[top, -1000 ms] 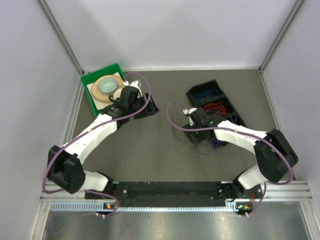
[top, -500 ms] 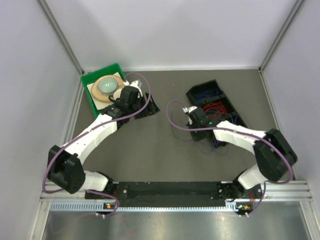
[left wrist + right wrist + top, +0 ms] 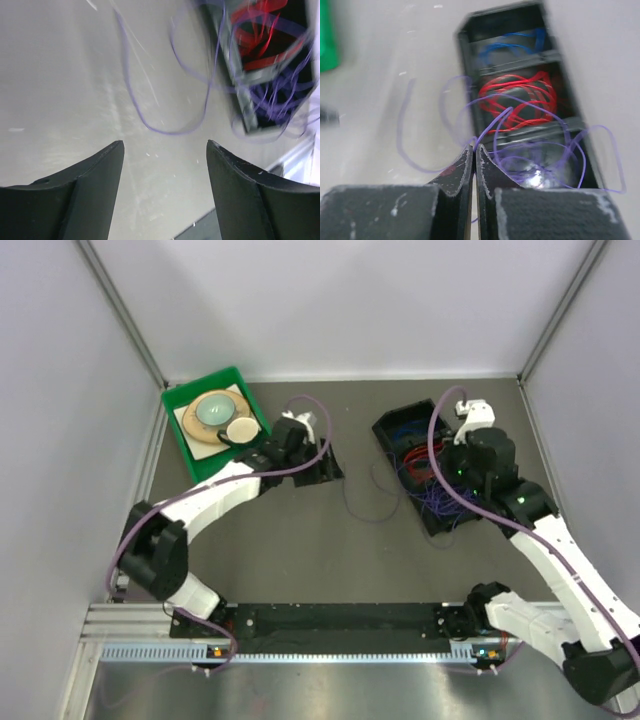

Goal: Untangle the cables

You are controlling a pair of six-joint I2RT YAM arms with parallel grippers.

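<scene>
While the left gripper [image 3: 165, 150] hung open-jawed over the tabletop [image 3: 300, 560], the right gripper [image 3: 474, 150] pinched a purple cable [image 3: 493, 121]. Other cables [image 3: 517, 102] filled the tray [image 3: 383, 426] by the right edge.

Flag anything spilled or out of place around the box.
Purple cables spill over the near end of the black box onto the table, one loop trailing toward mid-table. Red cables and blue cables sit inside their compartments.
</scene>
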